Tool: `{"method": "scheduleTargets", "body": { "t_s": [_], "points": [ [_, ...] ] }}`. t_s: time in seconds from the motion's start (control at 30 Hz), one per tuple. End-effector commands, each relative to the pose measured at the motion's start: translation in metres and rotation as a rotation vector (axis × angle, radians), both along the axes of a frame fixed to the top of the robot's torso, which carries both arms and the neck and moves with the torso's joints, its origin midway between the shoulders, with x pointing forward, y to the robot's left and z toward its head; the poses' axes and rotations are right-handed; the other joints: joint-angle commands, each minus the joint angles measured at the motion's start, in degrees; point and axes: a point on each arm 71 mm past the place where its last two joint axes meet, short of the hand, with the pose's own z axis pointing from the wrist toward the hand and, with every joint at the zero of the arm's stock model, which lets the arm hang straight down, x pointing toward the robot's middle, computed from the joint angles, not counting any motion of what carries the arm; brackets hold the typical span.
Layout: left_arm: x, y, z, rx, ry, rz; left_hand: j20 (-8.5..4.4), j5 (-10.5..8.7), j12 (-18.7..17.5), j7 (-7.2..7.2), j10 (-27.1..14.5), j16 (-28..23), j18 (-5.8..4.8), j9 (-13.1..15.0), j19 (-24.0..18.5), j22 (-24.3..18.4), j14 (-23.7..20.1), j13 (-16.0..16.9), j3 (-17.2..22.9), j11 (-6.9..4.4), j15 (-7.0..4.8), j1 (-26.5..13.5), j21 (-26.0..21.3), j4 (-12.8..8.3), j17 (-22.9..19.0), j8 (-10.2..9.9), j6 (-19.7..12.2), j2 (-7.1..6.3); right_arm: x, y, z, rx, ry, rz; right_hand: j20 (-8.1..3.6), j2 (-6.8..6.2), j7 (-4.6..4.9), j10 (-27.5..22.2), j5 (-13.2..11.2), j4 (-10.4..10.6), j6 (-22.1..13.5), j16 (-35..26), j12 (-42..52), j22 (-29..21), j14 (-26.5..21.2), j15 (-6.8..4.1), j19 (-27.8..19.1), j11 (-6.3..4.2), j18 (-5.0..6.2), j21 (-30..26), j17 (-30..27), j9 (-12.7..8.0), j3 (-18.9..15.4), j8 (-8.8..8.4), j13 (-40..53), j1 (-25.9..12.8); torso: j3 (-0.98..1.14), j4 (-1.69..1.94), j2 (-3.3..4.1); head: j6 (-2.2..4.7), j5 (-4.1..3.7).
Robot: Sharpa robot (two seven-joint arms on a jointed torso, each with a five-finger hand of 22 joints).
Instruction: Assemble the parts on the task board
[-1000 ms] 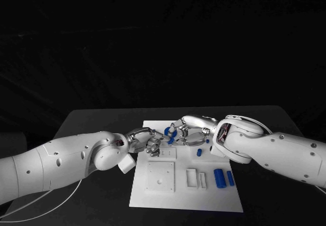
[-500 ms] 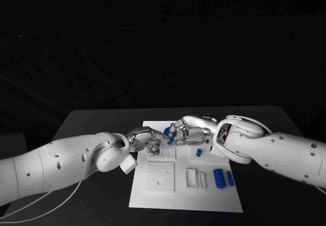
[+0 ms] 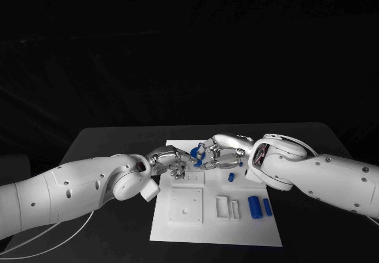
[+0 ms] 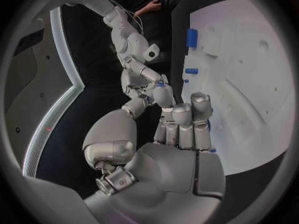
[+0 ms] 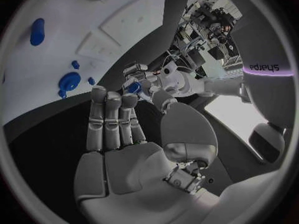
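Above the far end of the white task board [image 3: 216, 224], my two hands meet fingertip to fingertip. My right hand [image 3: 223, 153] pinches a small blue part [image 3: 196, 154] between thumb and fingers; the same part [image 5: 132, 88] sits at its fingertips in the right wrist view. My left hand [image 3: 169, 163] has its fingers curled, and its thumb tip reaches the blue part [image 4: 160, 85]. Whether the left hand grips it is not clear. Two blue cylinders [image 3: 254, 207] lie at the board's right side, and a small blue peg [image 3: 231, 177] stands further back.
White blocks and recessed plates [image 3: 187, 206] lie on the board. A round blue piece [image 5: 69, 79] and a blue cylinder [image 5: 37, 31] lie on the board in the right wrist view. The black table [image 3: 103, 139] surrounds the board.
My left hand has sunk very slightly. The right hand has stayed nearly still.
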Motion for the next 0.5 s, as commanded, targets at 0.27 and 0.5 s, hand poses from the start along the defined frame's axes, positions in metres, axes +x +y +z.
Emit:
{"method": "scheduleTargets", "body": {
  "t_s": [0.27, 0.5],
  "points": [
    [0.0052, 0.0046, 0.0044, -0.005, -0.038, 0.054, -6.78, 0.75, -0.22, -3.03, 0.19, -0.35, -0.47, 6.66, 0.40, 0.32, 0.80, -0.08, 0.88, -0.35, -2.23, 1.38, 0.27, 1.58, -0.06, -0.06, 7.42, -0.06, -0.0021, -0.0004, -0.0058, -0.020, -0.007, 0.009, -0.31, 0.10, -0.21, -0.03, 0.11, 0.08, 6.76, 0.08, -0.36, -0.12, -0.21, -0.03, -0.04, -0.33, 1.15, -0.01, -0.10, 0.11, -0.38, -0.32, 0.04, 0.20, -0.01, 0.04, -0.03, 0.03, 0.06],
    [0.0040, 0.0031, 0.0032, 0.037, -0.050, 0.042, -6.84, 1.07, -0.28, -3.12, 0.26, -0.38, -0.46, 6.94, 0.47, 0.31, 0.88, -0.12, 0.87, -0.43, -2.31, 1.89, 0.27, 1.55, -0.06, -0.17, 7.61, -0.53, 0.0060, -0.0100, -0.0010, 0.050, -0.049, -0.077, 0.13, -0.65, 0.31, -0.98, 0.33, 0.30, 5.61, -0.96, -1.48, -0.63, -1.11, 0.29, -1.02, 0.19, 1.15, -0.98, -0.84, -0.14, -0.93, -1.35, -0.50, 0.02, -0.05, 0.04, -0.02, 0.10, 0.00]
  ]
}}
